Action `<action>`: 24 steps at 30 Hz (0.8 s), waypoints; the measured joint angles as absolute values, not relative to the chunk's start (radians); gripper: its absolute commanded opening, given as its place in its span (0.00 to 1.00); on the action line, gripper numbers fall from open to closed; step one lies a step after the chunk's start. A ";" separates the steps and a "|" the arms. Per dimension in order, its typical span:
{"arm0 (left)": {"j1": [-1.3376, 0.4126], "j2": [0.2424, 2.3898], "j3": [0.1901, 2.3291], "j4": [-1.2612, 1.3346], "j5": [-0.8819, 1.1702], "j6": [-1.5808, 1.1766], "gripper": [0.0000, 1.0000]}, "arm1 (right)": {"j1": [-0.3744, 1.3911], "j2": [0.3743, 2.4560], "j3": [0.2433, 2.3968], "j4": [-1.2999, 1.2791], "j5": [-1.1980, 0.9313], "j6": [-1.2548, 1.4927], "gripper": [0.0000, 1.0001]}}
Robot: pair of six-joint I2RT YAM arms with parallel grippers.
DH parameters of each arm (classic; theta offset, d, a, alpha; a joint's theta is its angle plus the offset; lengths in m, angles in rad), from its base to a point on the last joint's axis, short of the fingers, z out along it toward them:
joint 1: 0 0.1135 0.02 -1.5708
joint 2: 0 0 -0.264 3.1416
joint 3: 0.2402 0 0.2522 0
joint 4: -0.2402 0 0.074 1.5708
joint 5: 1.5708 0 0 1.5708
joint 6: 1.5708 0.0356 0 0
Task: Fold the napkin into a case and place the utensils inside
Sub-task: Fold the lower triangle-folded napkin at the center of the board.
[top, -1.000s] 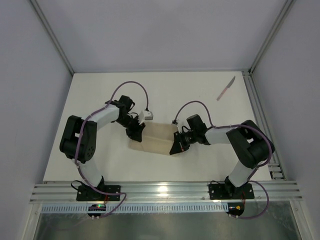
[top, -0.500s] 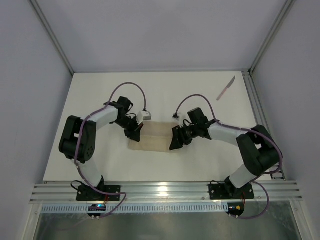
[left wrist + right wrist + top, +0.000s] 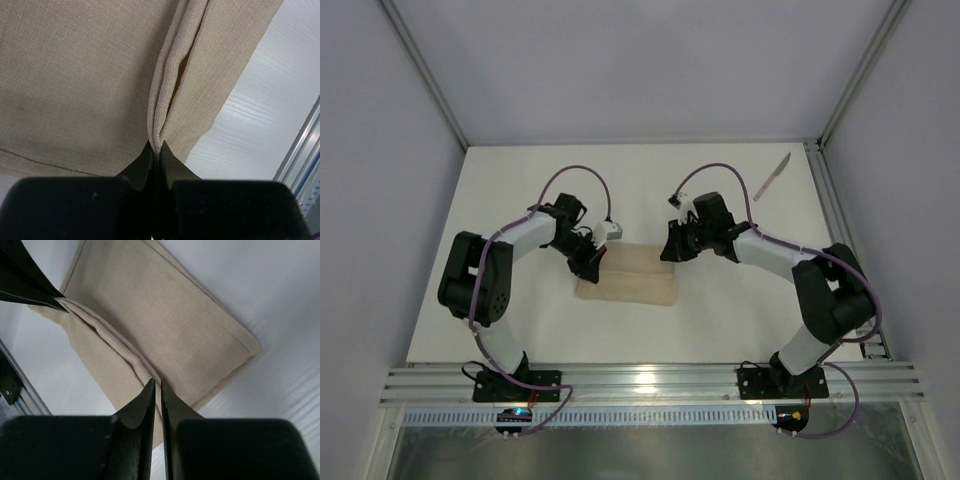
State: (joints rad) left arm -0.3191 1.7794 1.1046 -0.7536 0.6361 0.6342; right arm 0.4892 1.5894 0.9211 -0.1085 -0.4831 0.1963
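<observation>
The beige napkin point(image 3: 632, 280) lies folded as a rectangle mid-table. My left gripper point(image 3: 591, 266) is shut on a pinched ridge of the napkin point(image 3: 90, 80) at its left end. The ridge runs across the cloth to my right gripper point(image 3: 670, 250), which is at the far right corner. In the right wrist view its jaws stand all but closed above the napkin point(image 3: 165, 315). The knife point(image 3: 772, 177), with pinkish handle and grey blade, lies at the far right of the table, away from both grippers. No other utensil shows.
The white table point(image 3: 520, 330) is walled by grey panels, with a metal rail point(image 3: 835, 230) along the right side and a slotted rail point(image 3: 640, 385) at the near edge. The arm cables loop above the napkin.
My right gripper has moved from the napkin's near right edge toward the far right corner. The napkin still looks about as wide. The left gripper has stayed at the left end.
</observation>
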 measured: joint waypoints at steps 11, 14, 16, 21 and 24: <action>-0.314 1.781 1.105 -0.754 0.620 0.604 0.00 | 0.488 1.877 1.004 -0.025 -0.500 0.320 0.04; -0.297 1.790 1.105 -0.754 0.609 0.601 0.00 | 0.488 1.877 1.003 -0.022 -0.492 0.335 0.04; -0.282 1.809 1.105 -0.758 0.602 0.602 0.00 | 0.488 1.877 1.002 -0.022 -0.491 0.338 0.04; -0.268 1.848 1.130 -0.787 0.614 0.601 0.00 | 0.488 1.876 1.005 -0.027 -0.492 0.323 0.04; -0.269 1.857 1.141 -0.798 0.614 0.600 0.00 | 0.491 1.874 1.013 -0.040 -0.489 0.297 0.07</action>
State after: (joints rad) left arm -0.2687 1.8572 1.1408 -0.7982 0.6144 0.6003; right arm 0.4908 1.8740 1.0126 -0.0402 -0.4889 0.2966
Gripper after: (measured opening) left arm 0.017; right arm 0.047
